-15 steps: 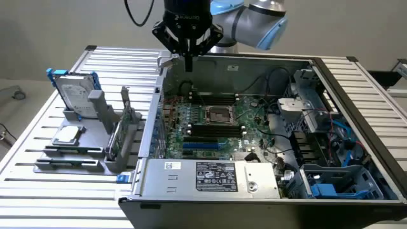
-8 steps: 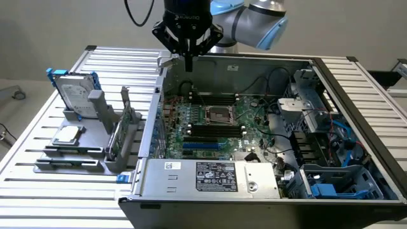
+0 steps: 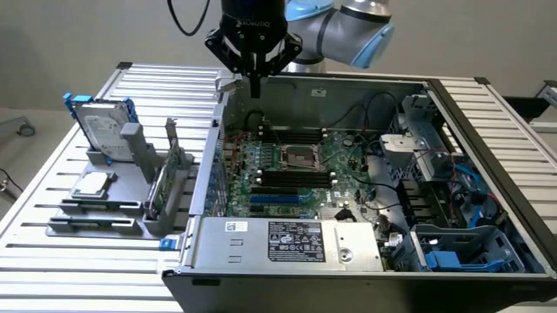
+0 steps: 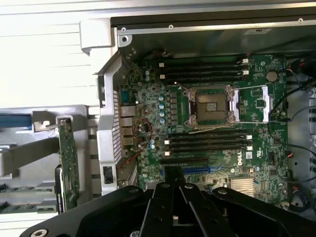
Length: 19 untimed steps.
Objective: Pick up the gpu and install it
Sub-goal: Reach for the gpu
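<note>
The gpu point(image 3: 167, 177) stands on edge in a grey holder point(image 3: 104, 212) on the table, just outside the open computer case at the exterior view's left; its green board side faces out and its silver bracket points up. The wrist view catches the gpu point(image 4: 68, 165) as a narrow green strip beside the case wall. My gripper point(image 3: 255, 88) hangs above the far left corner of the case, apart from the gpu, shut with nothing between its fingers. Seen from the wrist, the gripper point(image 4: 173, 174) hovers over the motherboard point(image 4: 207, 123).
The open case point(image 3: 487, 163) lies on a slatted metal table point(image 3: 52, 261). Its motherboard point(image 3: 291, 179) shows an open CPU socket point(image 3: 303, 156) and blue slots. A hard drive in a blue frame point(image 3: 104, 130) and a small silver CPU chip point(image 3: 94, 184) share the holder.
</note>
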### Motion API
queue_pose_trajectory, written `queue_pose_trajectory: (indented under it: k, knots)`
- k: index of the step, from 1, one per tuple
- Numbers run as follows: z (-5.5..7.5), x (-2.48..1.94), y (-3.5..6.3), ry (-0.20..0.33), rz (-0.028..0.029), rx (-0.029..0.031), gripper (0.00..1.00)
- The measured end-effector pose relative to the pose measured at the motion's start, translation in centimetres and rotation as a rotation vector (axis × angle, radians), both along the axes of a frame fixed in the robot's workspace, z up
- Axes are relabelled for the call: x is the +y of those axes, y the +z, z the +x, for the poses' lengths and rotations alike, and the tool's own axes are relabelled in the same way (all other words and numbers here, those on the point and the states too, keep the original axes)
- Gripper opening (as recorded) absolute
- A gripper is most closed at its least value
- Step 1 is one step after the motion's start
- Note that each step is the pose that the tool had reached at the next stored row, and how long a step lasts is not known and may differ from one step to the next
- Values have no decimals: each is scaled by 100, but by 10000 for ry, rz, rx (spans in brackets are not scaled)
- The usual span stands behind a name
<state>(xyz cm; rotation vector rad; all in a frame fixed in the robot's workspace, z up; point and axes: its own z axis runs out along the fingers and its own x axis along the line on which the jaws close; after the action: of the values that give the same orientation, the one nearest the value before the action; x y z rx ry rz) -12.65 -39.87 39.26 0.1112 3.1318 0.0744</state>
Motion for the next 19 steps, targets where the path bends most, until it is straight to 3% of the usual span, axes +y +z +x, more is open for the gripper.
queue_pose_trajectory:
  k: [3,6,9,19]
  knots:
    - [-83,1,-2,0,0,250,11]
    - [-195,2,-10,0,2,409,11]
    - [-334,2,-30,-1,1,460,11]
    - [-785,-5,-145,2,-8,461,11]
